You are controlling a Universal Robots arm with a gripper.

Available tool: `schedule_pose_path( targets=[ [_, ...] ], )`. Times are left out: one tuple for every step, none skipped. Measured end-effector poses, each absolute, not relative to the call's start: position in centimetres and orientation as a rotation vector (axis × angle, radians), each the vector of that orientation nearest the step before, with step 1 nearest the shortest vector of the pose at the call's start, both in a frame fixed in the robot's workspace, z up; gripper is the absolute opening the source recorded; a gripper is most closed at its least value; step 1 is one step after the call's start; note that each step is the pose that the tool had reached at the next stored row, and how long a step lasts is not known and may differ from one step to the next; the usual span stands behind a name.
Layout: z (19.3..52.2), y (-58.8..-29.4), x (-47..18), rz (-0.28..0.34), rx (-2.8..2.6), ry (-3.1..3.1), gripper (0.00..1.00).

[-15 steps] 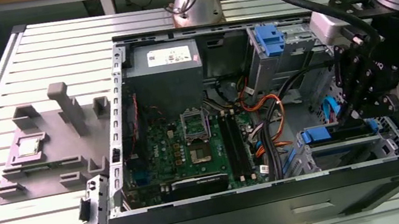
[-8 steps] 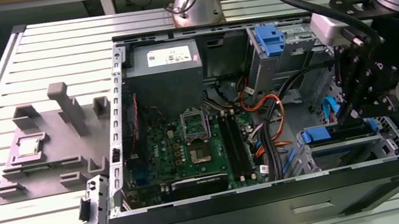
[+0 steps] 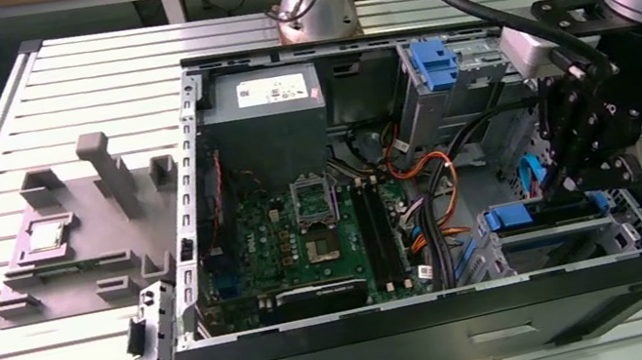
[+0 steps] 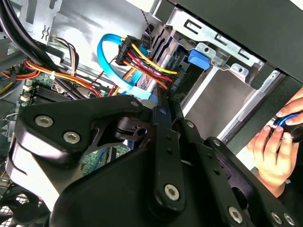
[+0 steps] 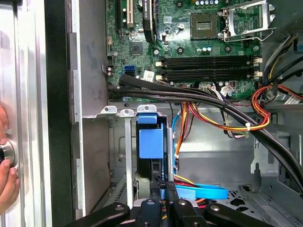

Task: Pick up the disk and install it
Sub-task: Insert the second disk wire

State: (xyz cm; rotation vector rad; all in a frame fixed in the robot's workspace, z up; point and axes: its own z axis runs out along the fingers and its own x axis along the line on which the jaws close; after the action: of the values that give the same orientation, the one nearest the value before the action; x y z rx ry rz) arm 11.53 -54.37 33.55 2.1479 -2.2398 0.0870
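Observation:
The disk [image 3: 536,213] stands on edge in the drive cage [image 3: 621,231] at the near corner of the open computer case, on the exterior view's right. Its blue carrier [image 5: 150,141] faces the first wrist view, and the carrier's blue tab [image 4: 198,57] lies between the cage's metal tabs. My gripper [image 3: 570,186] reaches down into the cage. Its fingers [image 5: 159,190] stand close together on the disk's upper edge, so the gripper [image 5: 164,188] looks shut on it. The black linkage of the gripper [image 4: 162,108] hides most of the drive. A red, yellow and black cable plug [image 4: 132,49] lies close to the disk.
A person's hand [image 4: 274,142] rests outside the case wall beside the cage, the same hand [image 5: 7,170] showing in both wrist views. Thick cable bundles [image 5: 213,101] cross the case beside the motherboard [image 3: 304,233]. A bare blue bracket [image 3: 439,65] sits in the far cage. A grey fixture [image 3: 81,242] stands at the exterior view's left.

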Motion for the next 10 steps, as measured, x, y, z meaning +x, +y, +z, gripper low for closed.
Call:
schedule_pose_path(
  targets=[
    [33.53,-54.40,11.53,0.085,2.149,-2.241,0.16],
    [33.50,-54.42,11.53,0.083,2.150,-2.242,0.16],
    [33.47,-54.45,11.53,0.081,2.150,-2.243,0.16],
    [33.44,-54.48,11.53,0.080,2.151,-2.243,0.16],
    [33.41,-54.52,11.53,0.079,2.152,-2.244,0.16],
    [33.38,-54.56,11.53,0.078,2.152,-2.244,0.16],
    [33.35,-54.60,11.53,0.077,2.153,-2.245,0.16],
    [33.32,-54.64,11.53,0.075,2.153,-2.246,0.16],
    [33.29,-54.68,11.53,0.072,2.154,-2.247,0.16],
    [33.27,-54.72,11.53,0.070,2.155,-2.248,0.16]
  ],
)
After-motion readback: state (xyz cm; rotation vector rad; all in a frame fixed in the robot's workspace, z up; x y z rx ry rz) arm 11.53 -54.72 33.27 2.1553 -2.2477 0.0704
